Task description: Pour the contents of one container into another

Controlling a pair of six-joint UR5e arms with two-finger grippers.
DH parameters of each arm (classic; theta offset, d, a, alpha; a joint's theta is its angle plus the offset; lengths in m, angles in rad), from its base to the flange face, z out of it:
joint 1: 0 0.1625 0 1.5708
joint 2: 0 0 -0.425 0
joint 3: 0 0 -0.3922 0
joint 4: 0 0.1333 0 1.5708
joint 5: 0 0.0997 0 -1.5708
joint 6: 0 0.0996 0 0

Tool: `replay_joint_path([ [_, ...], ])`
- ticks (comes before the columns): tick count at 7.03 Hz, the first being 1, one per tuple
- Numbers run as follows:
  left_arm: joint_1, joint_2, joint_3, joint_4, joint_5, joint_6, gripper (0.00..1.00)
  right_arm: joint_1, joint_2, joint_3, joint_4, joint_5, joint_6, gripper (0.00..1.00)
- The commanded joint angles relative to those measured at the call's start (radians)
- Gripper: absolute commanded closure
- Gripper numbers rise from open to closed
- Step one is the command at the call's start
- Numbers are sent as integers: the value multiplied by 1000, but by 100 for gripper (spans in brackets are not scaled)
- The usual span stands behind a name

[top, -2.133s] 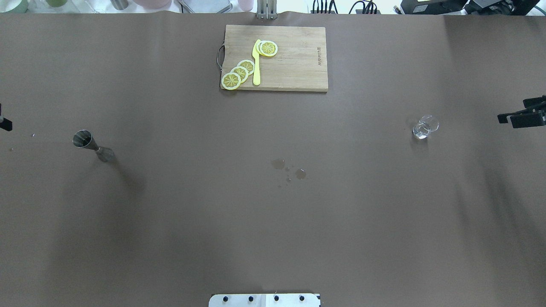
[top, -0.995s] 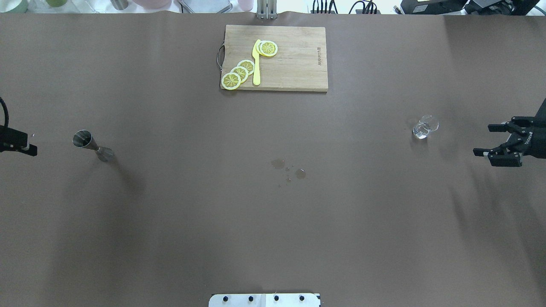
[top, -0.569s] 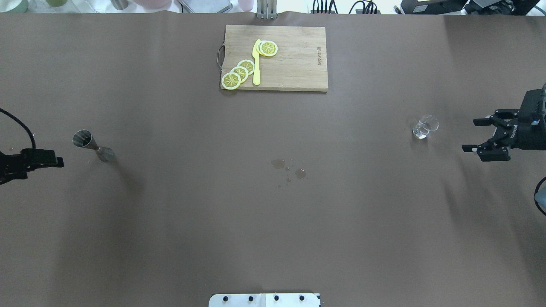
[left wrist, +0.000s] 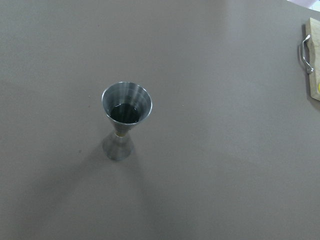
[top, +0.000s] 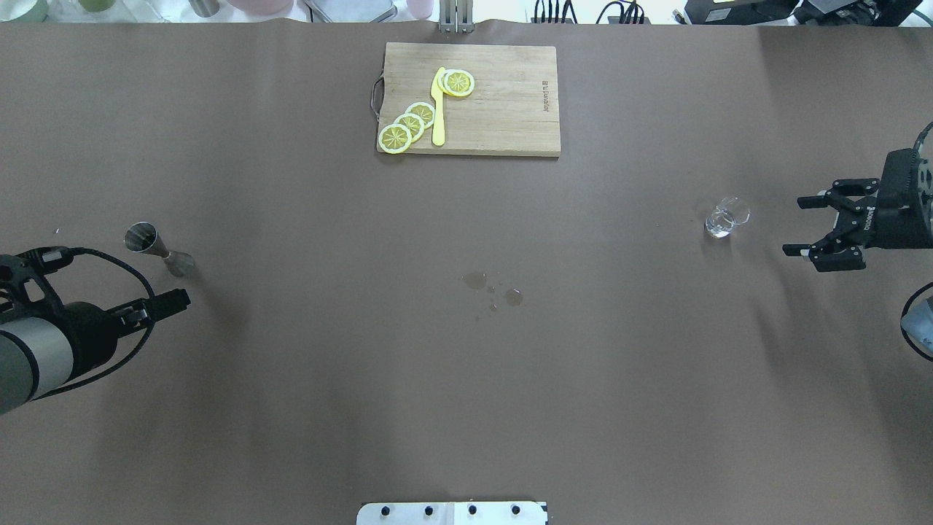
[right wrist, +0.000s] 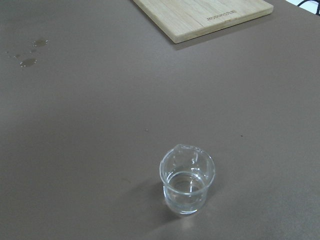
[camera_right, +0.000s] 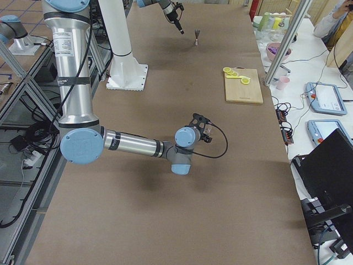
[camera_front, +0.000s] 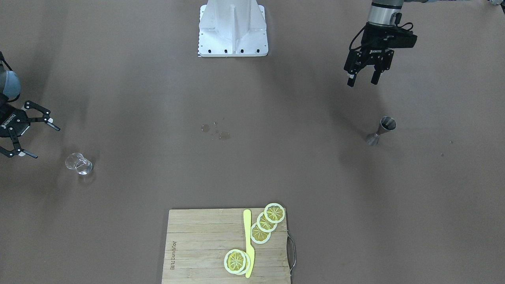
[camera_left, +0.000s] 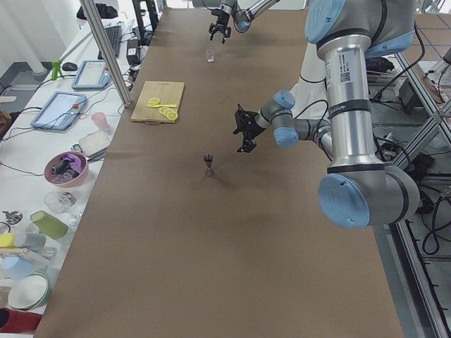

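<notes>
On the brown counter (top: 466, 379), left side: upright double-cone steel jigger (top: 157, 248), holding liquid, stands just beyond the left hand (camera_front: 361, 82), fingers spread, empty. Far right: small clear glass beaker (top: 727, 216) faces the right hand (top: 794, 226), likewise spread, near, not touching.

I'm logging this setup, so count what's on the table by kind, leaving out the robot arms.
Metal measuring cup: 1
Small glass: 1
Cutting board: 1
Yellow knife: 1
Lemon slices: 5, one mostly covered by another
Total: 9
</notes>
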Motion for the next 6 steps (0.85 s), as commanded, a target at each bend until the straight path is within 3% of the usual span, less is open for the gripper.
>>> replay_joint_path([
  [1, 74, 8, 69, 5, 174, -1, 2, 8, -3, -26, 8, 26, -17, 0],
  [3, 81, 23, 154, -44, 269, -26, 2, 14, 48, -110, 46, -8, -75, 0],
  [4, 84, 22, 218, -162, 303, -27, 2, 14, 69, -117, 49, -28, -77, 0],
  [6, 112, 20, 242, -213, 353, -21, 2, 14, 91, -128, 45, -89, -43, 1],
])
